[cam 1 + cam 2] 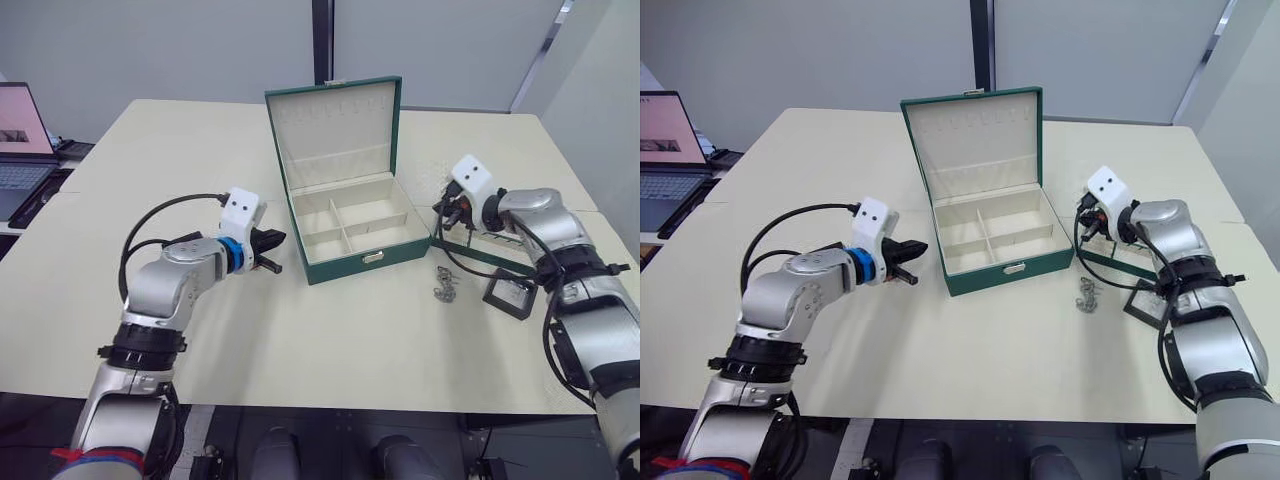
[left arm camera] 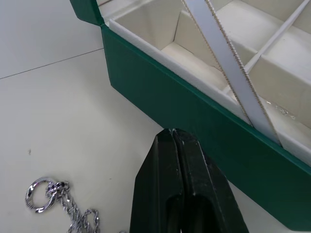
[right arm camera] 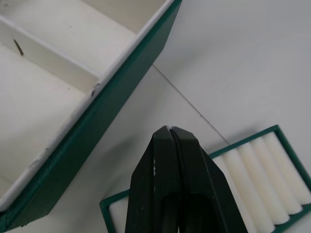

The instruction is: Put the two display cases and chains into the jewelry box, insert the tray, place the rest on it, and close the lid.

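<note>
Jewelry box [image 1: 355,235] sits open mid-desk [image 1: 300,340] — left gripper [image 1: 268,250] hovers just off its left wall, fingers pressed together, empty; right gripper [image 1: 442,218] likewise closed above the tray [image 3: 252,165], a chain [image 1: 444,285] and display case [image 1: 508,295] lying nearby

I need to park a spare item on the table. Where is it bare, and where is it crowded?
Bare: the wide stretch left of the jewelry box, around the left gripper. Crowded: right of the box, where tray, chain, display case and right gripper cluster.

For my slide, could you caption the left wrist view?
Shut left gripper beside the open jewelry box, a chain lying nearby.
</note>
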